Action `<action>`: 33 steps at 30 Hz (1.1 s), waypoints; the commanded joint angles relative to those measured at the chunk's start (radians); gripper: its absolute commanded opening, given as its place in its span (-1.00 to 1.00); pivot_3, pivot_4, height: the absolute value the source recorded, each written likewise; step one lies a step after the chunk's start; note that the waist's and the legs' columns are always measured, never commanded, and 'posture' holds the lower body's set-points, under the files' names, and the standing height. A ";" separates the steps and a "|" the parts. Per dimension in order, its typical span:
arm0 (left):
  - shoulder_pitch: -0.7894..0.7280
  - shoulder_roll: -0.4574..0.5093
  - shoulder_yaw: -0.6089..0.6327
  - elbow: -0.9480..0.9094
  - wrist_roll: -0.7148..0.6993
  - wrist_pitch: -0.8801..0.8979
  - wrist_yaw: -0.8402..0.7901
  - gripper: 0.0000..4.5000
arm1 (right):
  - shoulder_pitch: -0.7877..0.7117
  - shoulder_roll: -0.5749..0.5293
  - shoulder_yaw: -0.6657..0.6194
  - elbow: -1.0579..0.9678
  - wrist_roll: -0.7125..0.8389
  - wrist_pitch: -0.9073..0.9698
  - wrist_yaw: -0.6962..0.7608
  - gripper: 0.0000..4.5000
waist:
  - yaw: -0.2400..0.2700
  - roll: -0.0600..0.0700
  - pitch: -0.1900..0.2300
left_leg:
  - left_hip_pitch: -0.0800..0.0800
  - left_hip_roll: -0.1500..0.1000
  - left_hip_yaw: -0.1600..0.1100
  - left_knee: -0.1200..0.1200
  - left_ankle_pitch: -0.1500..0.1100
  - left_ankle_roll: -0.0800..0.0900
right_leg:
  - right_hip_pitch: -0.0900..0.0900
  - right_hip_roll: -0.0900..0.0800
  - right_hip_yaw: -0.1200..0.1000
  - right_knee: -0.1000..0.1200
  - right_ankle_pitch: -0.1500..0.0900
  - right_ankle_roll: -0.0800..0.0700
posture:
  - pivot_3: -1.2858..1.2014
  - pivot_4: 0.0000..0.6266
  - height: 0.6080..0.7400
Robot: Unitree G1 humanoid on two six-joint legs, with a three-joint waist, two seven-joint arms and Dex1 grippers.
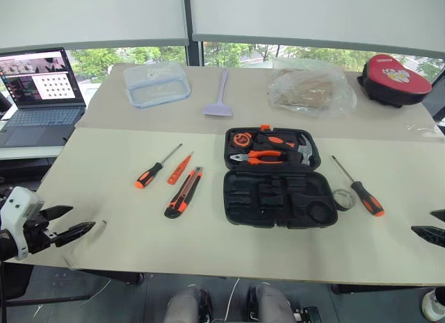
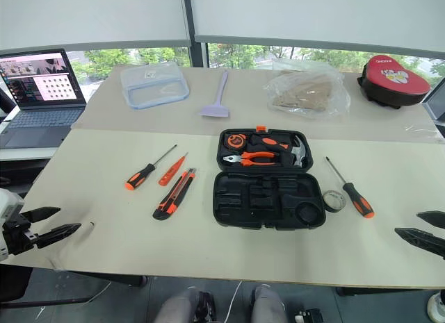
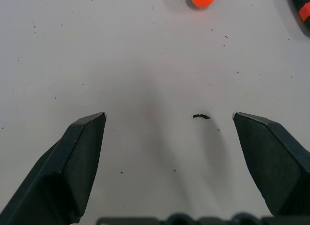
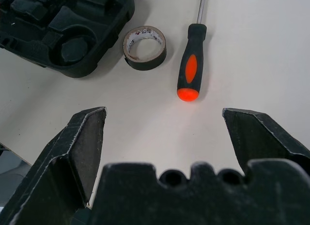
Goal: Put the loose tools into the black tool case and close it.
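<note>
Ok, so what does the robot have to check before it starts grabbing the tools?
1. Black tool case open with free slots in the near half: ok.
2. Left claw open and holding nothing: ok.
3. Right claw open and holding nothing: ok.
4. Tape roll and screwdriver lying apart, room to grip each: ok.
5. Left-side screwdriver, slim orange screwdriver and utility knife all loose on the table: ok.
6. Which slot fits which tool: cannot tell.
</note>
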 commanded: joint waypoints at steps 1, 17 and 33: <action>-0.001 0.010 0.027 -0.032 0.013 -0.005 0.021 1.00 | -0.004 0.007 -0.020 -0.025 -0.014 -0.016 -0.016 0.98 | 0.000 0.000 0.000 | 0.000 0.000 0.000 0.000 0.000 0.000 | 0.000 0.000 0.000 0.000 0.000 0.000 | 0.03 -0.52 0.86; -0.578 -0.066 -0.352 -0.131 0.000 0.431 0.319 1.00 | -0.391 0.041 0.183 -0.587 0.295 0.221 -0.267 0.98 | 0.004 -0.001 0.001 | 0.000 -0.001 0.001 0.003 0.006 0.005 | 0.001 0.004 0.000 0.006 0.001 0.000 | 0.03 -0.52 0.86; -0.812 -0.147 -0.663 0.336 0.269 0.169 0.222 0.50 | -0.505 0.166 0.417 -0.721 0.300 0.170 -0.351 1.00 | 0.015 -0.005 0.003 | -0.004 -0.002 0.000 0.015 0.006 0.005 | -0.001 0.009 -0.001 0.013 0.000 0.002 | 0.03 -0.52 0.86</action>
